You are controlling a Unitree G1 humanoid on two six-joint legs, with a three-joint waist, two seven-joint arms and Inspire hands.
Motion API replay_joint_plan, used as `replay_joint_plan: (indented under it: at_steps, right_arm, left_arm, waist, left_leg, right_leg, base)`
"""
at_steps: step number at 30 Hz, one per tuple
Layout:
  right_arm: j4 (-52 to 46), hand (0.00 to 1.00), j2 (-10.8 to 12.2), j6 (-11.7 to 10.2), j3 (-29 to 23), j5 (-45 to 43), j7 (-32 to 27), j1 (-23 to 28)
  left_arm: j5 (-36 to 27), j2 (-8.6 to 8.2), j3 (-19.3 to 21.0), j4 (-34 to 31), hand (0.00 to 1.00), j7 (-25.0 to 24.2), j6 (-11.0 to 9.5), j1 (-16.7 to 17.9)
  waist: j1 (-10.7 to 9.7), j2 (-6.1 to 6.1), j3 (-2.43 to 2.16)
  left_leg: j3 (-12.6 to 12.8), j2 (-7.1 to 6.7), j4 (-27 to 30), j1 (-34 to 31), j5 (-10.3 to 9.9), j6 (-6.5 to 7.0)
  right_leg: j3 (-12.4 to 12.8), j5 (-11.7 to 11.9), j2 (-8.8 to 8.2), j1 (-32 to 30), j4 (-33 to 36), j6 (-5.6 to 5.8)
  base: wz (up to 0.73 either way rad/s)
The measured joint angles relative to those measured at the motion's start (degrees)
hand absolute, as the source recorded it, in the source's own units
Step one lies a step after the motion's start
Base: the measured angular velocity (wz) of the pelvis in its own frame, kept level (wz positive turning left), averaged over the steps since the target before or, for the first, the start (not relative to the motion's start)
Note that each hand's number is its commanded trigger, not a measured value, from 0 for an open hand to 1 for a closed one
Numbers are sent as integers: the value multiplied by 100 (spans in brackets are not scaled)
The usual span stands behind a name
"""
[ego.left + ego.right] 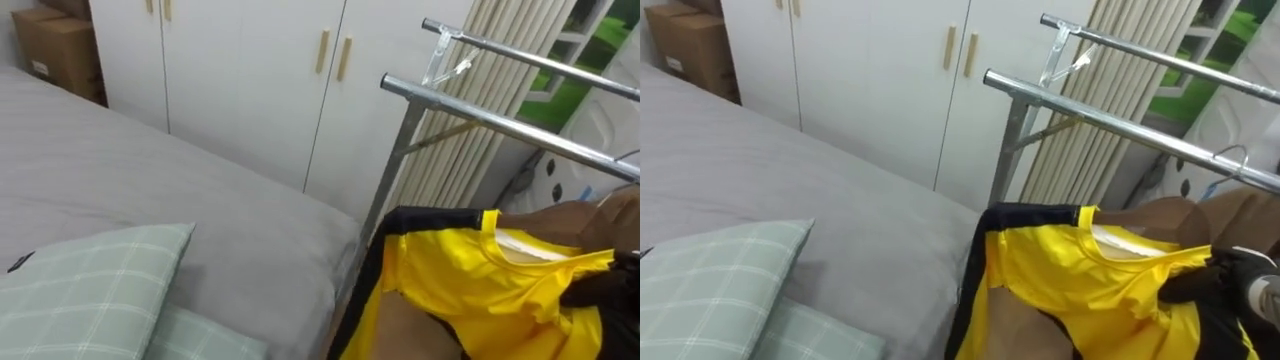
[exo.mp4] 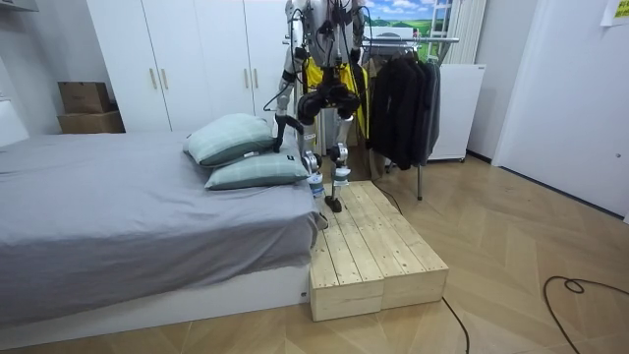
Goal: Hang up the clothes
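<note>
yellow shirt against right robot hand

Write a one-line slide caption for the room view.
Robot stands on a wooden platform beside the bed, yellow shirt before it, facing the clothes rack.

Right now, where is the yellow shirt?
In the left eye view the yellow shirt is at the lower right, below the rack rail and just right of the grey bed.
</note>
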Motion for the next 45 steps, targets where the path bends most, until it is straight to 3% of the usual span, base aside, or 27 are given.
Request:
replay_joint_plan:
  at_steps: [6, 11, 18, 24, 26, 34, 40, 45]
  right_arm:
    - [-162, 100, 1, -10, 258, 12, 82, -6]
    - [-156, 100, 10, -10, 434, 20, 93, -6]
    - [-149, 100, 12, -12, 684, 7, 191, -8]
    - [-149, 100, 12, -83, 690, 6, 158, -7]
    - [-148, 100, 12, -121, 685, 12, 158, -7]
    - [-132, 100, 12, -176, 681, 20, 156, 36]
    - [-146, 100, 12, -316, 667, 18, 136, 165]
    - [-146, 100, 12, -317, 655, 32, 154, 241]
  left_arm:
    - [-127, 20, 1, -4, 0, 154, 5, -49]
    - [-217, 53, -5, -67, 0, 277, 5, -75]
    - [-229, 77, -5, -282, 0, 360, -8, -22]
    - [-397, 44, -12, -281, 0, 377, -44, -22]
    - [-403, 12, -13, -281, 0, 333, -70, 9]
    - [-410, 3, -41, -414, 0, 209, -77, 65]
    - [-372, 4, -207, -832, 0, 190, -108, 145]
    - [-377, 4, -248, -1026, 0, 191, -132, 150]
  waist:
    - [35, -72, 6]
    - [252, -117, 24]
    - [453, -147, 50]
    - [488, -46, 88]
    - [459, 21, 75]
    - [432, 90, 69]
    - [429, 225, 3]
    - [424, 241, 12]
  left_leg:
    - [-218, -4, -177, 68, 44, -102]
    - [-395, 5, -404, 271, 101, -204]
    - [-531, 26, -516, 373, 156, -297]
    - [-600, 32, -632, 412, 192, -349]
    - [-627, 31, -629, 403, 193, -352]
    - [-651, 41, -568, 424, 197, -360]
    - [-710, 36, -521, 430, 196, -362]
    - [-739, 47, -472, 451, 202, -385]
  right_leg:
    - [-276, -90, -27, 73, -2, -268]
    - [-540, -208, -31, 257, -42, -359]
    - [-629, -354, 13, 362, -120, -409]
    - [-705, -372, 15, 381, -134, -434]
    - [-745, -380, 8, 393, -141, -432]
    - [-871, -415, 12, 531, -203, -441]
    - [-928, -423, 4, 595, -205, -443]
    - [-979, -430, 8, 651, -201, -466]
  base:
    - [21]
    - [20]
    - [15]
    - [5]
    - [7]
    - [11]
    - [6]
    - [3]
